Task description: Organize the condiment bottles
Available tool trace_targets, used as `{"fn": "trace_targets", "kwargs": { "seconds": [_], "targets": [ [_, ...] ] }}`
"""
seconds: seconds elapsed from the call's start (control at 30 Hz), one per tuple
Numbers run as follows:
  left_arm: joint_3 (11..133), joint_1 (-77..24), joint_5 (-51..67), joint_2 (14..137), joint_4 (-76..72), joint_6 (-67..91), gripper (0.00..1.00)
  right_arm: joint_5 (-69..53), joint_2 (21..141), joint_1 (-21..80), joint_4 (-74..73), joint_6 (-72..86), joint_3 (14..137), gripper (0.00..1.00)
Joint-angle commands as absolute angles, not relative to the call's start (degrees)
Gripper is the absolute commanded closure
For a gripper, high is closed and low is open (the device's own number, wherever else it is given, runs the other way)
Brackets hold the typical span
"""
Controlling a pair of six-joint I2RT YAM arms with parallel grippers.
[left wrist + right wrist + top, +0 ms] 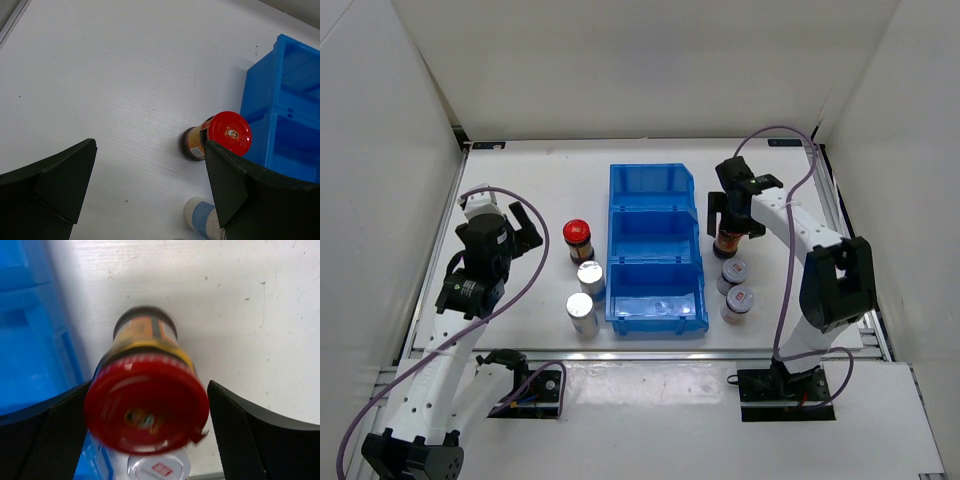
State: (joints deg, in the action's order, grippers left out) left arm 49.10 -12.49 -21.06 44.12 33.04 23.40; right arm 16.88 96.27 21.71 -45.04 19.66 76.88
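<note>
Condiment bottles (590,277) are flanking the blue bin (656,322) in two short columns, each hugging one long side of it. That is leaving little room next to the plastic, while the white table (510,170) is lying open toward the far and left edges, where the enclosure walls (620,70) are closing it in. On the left, the left red-capped jar (577,236) is standing farthest back, with two silver-topped jars (582,312) nearer the arms. The left gripper (150,150) is hovering apart from them over bare table, its jaws spread wide around nothing. On the right, the right gripper (150,385) is straddling the right red-capped jar (726,241), one dark finger on each side of its glossy, ridged cap. The jaws are still wide and just closing, so the pads are not pressing it yet. The jar's dark cylindrical body is wearing a yellow-orange label. Two grey-lidded jars (736,285) with red-white marks are sitting just nearer the arms.
</note>
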Motion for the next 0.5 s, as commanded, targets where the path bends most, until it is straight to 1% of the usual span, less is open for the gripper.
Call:
{"fn": "trace_targets", "kwargs": {
  "seconds": [0.0,0.03,0.1,0.13,0.23,0.27,0.3,0.33,0.43,0.47],
  "targets": [
    [48.78,-12.66,-21.27,43.77,33.31,23.2,0.0,16.35,97.73,20.83,-43.51,20.48,80.07,0.08],
    [48.78,-12.66,-21.27,43.77,33.31,23.2,0.0,16.35,97.73,20.31,-43.51,20.48,80.59,0.12],
    [48.78,-12.66,-21.27,43.77,33.31,23.2,0.0,15.64,98.87,20.3,-43.51,20.48,81.38,0.17],
    [48.78,-12.66,-21.27,43.77,33.31,23.2,0.0,15.64,98.88,20.3,-43.51,20.48,82.26,0.25],
    [48.78,-12.66,-21.27,43.77,33.31,23.2,0.0,17.66,98.88,20.3,-44.56,20.48,83.14,0.43],
    [48.78,-12.66,-21.27,43.77,33.31,23.2,0.0,18.19,97.31,20.3,-44.56,20.48,83.75,0.58],
    [48.78,-12.66,-21.27,43.77,33.31,23.2,0.0,18.8,96.51,20.3,-43.69,20.48,84.46,0.63],
    [48.78,-12.66,-21.27,43.77,33.31,23.2,0.0,19.59,95.72,20.3,-42.99,20.48,84.46,0.73],
    [48.78,-12.66,-21.27,43.77,33.31,23.2,0.0,20.39,94.57,20.82,-42.36,20.48,90.33,0.86],
    [48.78,-12.66,-20.75,43.77,33.31,23.2,0.0,21.09,95.18,20.83,-42.36,20.48,92.27,0.95]
  ]
}}
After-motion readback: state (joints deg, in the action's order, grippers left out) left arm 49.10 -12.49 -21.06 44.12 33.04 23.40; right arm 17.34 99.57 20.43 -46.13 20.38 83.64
